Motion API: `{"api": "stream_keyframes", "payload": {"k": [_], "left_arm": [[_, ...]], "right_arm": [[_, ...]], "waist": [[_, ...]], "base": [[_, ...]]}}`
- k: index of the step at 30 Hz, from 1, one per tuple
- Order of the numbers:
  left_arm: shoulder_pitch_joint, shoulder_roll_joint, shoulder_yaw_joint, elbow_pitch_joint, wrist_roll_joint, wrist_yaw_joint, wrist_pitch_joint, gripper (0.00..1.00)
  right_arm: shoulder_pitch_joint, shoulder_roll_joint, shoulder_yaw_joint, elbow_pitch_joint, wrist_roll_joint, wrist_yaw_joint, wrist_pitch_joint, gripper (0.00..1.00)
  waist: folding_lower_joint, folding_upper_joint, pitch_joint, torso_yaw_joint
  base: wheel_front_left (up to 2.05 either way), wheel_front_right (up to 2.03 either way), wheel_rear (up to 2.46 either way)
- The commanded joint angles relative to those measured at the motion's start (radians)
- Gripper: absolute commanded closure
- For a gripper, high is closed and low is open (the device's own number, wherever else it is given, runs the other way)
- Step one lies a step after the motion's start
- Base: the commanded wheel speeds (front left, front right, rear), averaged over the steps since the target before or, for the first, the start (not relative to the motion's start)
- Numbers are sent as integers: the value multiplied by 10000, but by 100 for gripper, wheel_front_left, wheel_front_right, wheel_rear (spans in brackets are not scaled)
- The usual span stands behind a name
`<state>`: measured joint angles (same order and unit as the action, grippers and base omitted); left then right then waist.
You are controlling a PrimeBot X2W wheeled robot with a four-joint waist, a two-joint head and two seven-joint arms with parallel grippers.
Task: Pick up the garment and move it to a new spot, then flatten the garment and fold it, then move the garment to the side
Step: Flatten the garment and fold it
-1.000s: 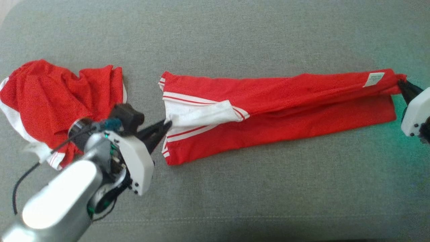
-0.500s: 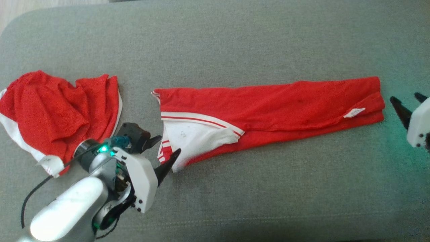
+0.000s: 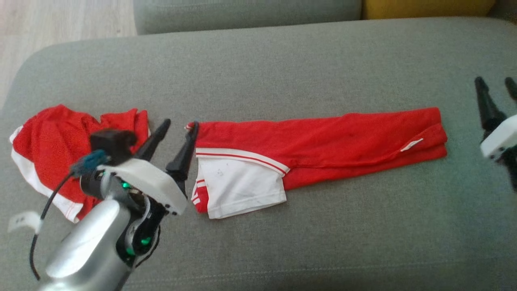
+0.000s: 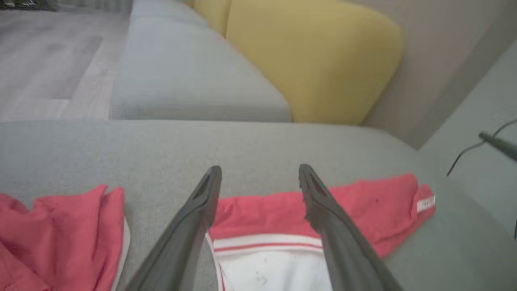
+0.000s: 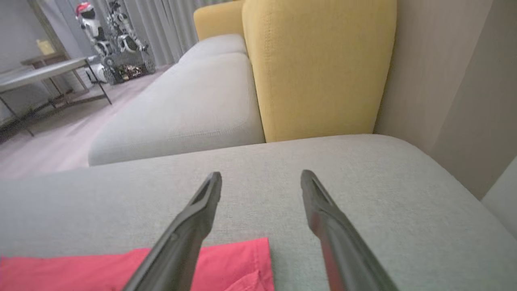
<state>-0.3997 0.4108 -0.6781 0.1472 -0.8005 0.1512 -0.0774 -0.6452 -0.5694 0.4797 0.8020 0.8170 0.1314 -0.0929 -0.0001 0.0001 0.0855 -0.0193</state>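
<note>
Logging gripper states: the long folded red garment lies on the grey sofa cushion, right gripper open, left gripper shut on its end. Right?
No. The left gripper is open, jaws spread and gripping nothing, as the left wrist view shows. The long folded red garment does lie on the grey sofa cushion, right gripper open.

No legible text: a small white tag (image 3: 412,144) on the red garment (image 3: 323,137), toward the right edge of the sofa cushion (image 3: 282,250), is too blurred to read.
</note>
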Motion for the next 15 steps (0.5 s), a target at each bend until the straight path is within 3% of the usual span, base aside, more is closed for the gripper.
{"api": "stream_keyframes", "payload": {"k": [1,5,9,15], "left_arm": [[-251,121,602,-175,-115,55,-300,0],[110,-592,1181,141,-563,-5,-1416,0],[610,-1215,1784,340,-568,-188,-1797,0],[1762,-2379,2997,153,468,-622,-1839,0]], "right_arm": [[272,-54,-72,-317,7,-7,-292,0],[1111,646,-772,-833,-295,-7,-1102,0],[2035,1344,-1614,-1379,-923,-7,-1469,0],[3203,2259,-2913,-2019,-2169,-7,-1586,0]], "waist": [[1,-1,-78,20],[1,-1,-294,40],[1,-1,-430,29],[1,-1,-465,3]], "base": [[0,0,0],[0,0,0],[0,0,0],[0,0,0]]}}
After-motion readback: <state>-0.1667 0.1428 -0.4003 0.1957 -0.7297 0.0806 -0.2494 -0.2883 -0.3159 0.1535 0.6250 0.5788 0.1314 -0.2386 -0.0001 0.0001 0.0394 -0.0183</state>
